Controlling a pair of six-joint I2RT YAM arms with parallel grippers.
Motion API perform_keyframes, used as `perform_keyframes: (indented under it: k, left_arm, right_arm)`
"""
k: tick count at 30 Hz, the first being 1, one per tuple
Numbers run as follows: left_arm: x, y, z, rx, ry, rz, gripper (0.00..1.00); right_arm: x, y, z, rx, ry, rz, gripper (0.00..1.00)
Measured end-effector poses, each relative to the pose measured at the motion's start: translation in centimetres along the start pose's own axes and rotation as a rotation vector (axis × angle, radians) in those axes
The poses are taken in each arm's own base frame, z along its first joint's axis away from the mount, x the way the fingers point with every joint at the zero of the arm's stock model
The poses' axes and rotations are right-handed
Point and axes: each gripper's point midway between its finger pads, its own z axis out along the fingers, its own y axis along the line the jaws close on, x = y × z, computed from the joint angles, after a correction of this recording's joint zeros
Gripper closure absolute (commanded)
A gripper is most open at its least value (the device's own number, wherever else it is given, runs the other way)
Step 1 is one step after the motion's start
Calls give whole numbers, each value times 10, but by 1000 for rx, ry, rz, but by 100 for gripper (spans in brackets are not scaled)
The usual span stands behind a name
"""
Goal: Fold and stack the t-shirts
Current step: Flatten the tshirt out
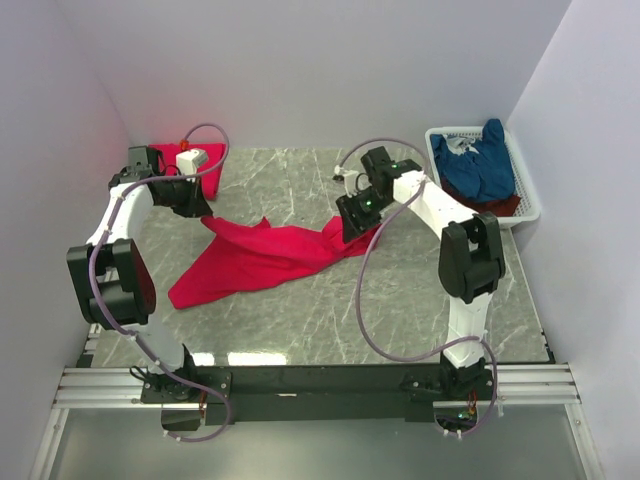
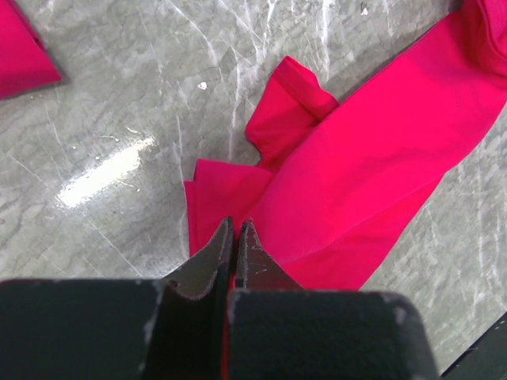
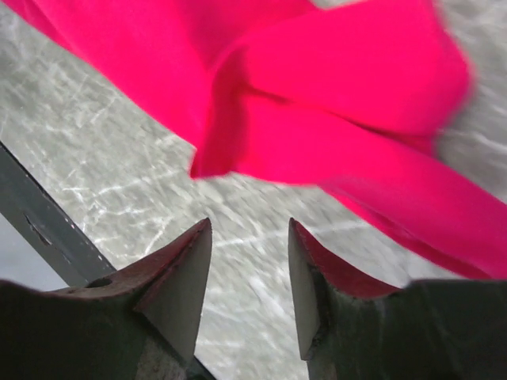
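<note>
A bright red t-shirt (image 1: pixel 262 258) lies crumpled and stretched across the middle of the marble table. My left gripper (image 1: pixel 205 212) is shut on its back-left edge. In the left wrist view a thin strip of red cloth shows between the closed fingers of the left gripper (image 2: pixel 236 223), and the shirt (image 2: pixel 356 174) trails away from it. My right gripper (image 1: pixel 352 222) hovers at the shirt's right end. In the right wrist view the right gripper (image 3: pixel 249 226) stands open with nothing between its fingers, and the bunched cloth (image 3: pixel 333 103) lies just beyond the tips.
A folded red t-shirt (image 1: pixel 192 165) lies at the back left corner; its corner (image 2: pixel 20 55) shows in the left wrist view. A white basket (image 1: pixel 530 190) at the back right holds a navy t-shirt (image 1: pixel 480 165) over a darker red one (image 1: pixel 500 206).
</note>
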Motion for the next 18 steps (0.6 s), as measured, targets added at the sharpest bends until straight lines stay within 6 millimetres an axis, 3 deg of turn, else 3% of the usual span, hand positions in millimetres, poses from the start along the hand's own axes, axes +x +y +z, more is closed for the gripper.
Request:
perform_keyframes:
  k: [8, 14, 17, 18]
  left_arm:
    - [2, 0, 2, 2, 5, -14, 99]
    - [4, 1, 4, 5, 12, -20, 99]
    - [5, 2, 5, 6, 14, -22, 99]
    - [5, 2, 5, 6, 14, -22, 100]
  right_arm:
    - [4, 32, 34, -40, 8, -63, 42]
    - [-3, 33, 39, -17, -14, -94, 42]
    - [-4, 29, 44, 0, -11, -98, 49]
    - [-3, 28, 47, 5, -6, -99, 57]
